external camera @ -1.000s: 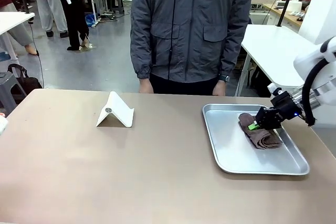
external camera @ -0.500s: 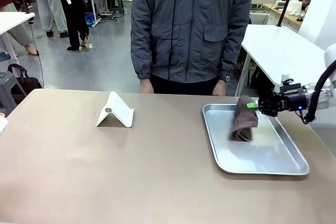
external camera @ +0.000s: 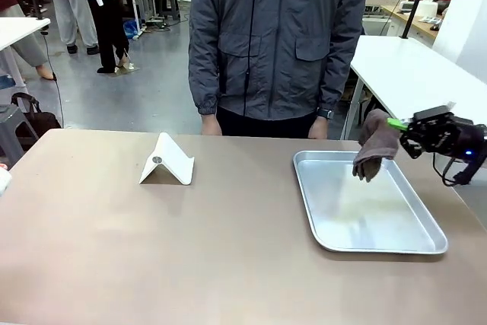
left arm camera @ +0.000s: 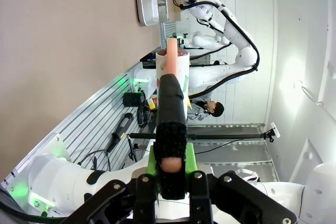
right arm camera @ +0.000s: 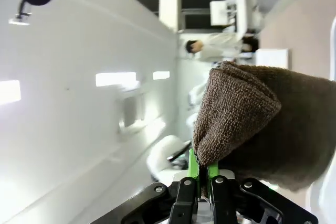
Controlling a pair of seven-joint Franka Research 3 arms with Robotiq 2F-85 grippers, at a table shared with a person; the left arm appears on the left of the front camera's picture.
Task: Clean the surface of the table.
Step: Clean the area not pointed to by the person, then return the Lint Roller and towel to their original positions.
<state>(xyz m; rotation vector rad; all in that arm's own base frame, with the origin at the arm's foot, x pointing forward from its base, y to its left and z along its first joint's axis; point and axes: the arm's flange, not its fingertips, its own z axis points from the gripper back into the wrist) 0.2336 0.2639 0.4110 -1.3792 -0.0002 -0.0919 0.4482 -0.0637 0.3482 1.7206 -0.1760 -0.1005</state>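
Wiping has not yet begun. The right end effector [external camera: 397,125] pinches the brown cloth [external camera: 373,144] above the tray [external camera: 380,247], near the right edge of the counter [external camera: 190,249]. We judge that the whole counter top remains to be wiped. The left end effector [left arm camera: 170,169] clamps a black stick [left arm camera: 171,103]. One second earlier the cloth lay in the tray; it now hangs clear.

My right gripper [external camera: 397,123] hovers at the far right, its green pads apparently pinched on the top corner of a crumpled brown terry cloth [external camera: 373,146]. The cloth hangs above a shiny rectangular metal tray [external camera: 312,195] on the matte taupe-brown table [external camera: 190,256]. Farther left stands a white folded stand [external camera: 169,161]. A person in a grey jacket [external camera: 278,43] faces me.
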